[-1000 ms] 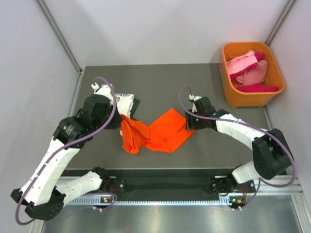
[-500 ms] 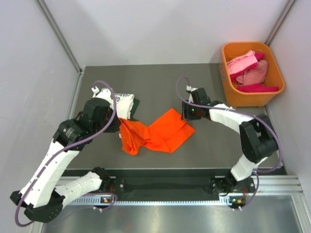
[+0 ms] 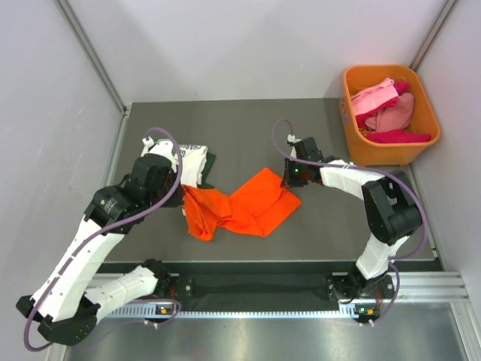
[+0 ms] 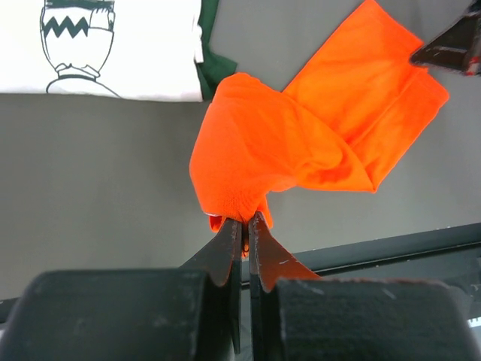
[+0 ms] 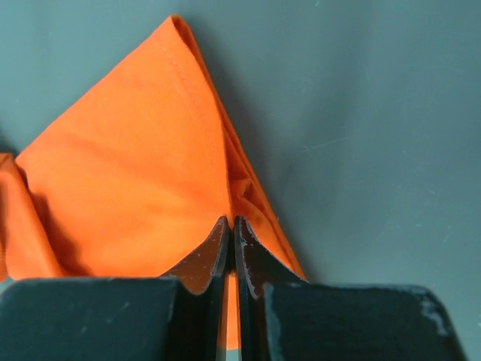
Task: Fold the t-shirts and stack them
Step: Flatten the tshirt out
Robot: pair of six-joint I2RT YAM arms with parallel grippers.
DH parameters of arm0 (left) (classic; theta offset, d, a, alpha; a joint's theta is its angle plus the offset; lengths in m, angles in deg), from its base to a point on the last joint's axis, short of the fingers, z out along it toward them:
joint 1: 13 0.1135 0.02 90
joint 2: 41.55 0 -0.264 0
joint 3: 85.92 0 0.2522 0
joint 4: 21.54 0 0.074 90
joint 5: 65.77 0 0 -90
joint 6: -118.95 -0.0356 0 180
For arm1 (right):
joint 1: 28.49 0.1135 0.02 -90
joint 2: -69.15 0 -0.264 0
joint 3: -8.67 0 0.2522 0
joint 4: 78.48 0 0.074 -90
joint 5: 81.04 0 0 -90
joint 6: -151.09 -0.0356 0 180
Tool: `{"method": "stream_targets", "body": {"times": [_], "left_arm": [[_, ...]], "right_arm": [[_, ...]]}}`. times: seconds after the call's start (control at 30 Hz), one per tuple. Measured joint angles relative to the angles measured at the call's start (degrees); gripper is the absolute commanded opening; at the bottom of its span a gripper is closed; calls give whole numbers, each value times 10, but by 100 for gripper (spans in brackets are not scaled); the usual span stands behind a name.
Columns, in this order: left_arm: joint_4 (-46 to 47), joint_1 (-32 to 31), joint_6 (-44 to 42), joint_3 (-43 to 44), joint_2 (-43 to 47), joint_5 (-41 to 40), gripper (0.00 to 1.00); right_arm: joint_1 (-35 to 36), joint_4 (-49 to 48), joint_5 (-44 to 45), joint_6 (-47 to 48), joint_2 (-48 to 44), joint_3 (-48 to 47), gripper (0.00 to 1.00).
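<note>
The orange t-shirt lies part-folded at the middle of the table, between the two arms. Its right half is spread flat in a diamond shape and its left half is bunched. The left gripper is clamped on the bunched left end: its jaws stand together with a fold of orange cloth pinched at the tips, and the cloth rises from the table to that pinch. The right gripper is clamped on the right-hand edge of the same garment, jaws together, with a strip of orange cloth visible between them and the flat corner extending beyond the tips. A white t-shirt with a black printed drawing lies folded just beyond the left gripper, at the far left, on top of a dark green cloth that shows at its edge. A loose heap of pink and magenta t-shirts sits in the orange bin at the far right corner, well apart from the work. Step in hand, as judged: folding the orange t-shirt, with both ends gripped and the fold not yet complete. The next move calls for both grippers to lift together with the cloth taut between them, so that the bunched left half flattens before it is laid over. Uneven travel risks dragging the flat half or pulling cloth from a pinch. Stacking onto the white t-shirt is not yet done.
</note>
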Motion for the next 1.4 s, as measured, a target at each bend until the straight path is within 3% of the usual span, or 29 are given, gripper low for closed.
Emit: {"method": "stream_targets", "body": {"times": [0.17, 0.33, 0.43, 0.57, 0.73, 0.9, 1.03, 1.4], "left_arm": [[18, 0, 0, -34, -11, -3, 0], [65, 17, -7, -51, -81, -13, 0], [79, 92, -22, -21, -151, 18, 0], [89, 192, -31, 89, -221, 31, 0], [131, 195, -37, 154, -180, 59, 0], [164, 195, -36, 62, -108, 91, 0], [155, 195, -34, 9, -110, 92, 0], [149, 195, -36, 55, -121, 100, 0]], "right_arm": [[-25, 38, -5, 1, -37, -24, 0], [-101, 116, -17, 13, -70, -168, 0], [-147, 152, -26, 16, -89, -268, 0], [-207, 177, -47, 15, -137, -344, 0], [-267, 183, -66, 9, -256, -304, 0], [-275, 196, -84, 4, -356, -233, 0], [-277, 215, -88, 4, -389, -215, 0], [-288, 247, -65, 4, -415, -226, 0]]}}
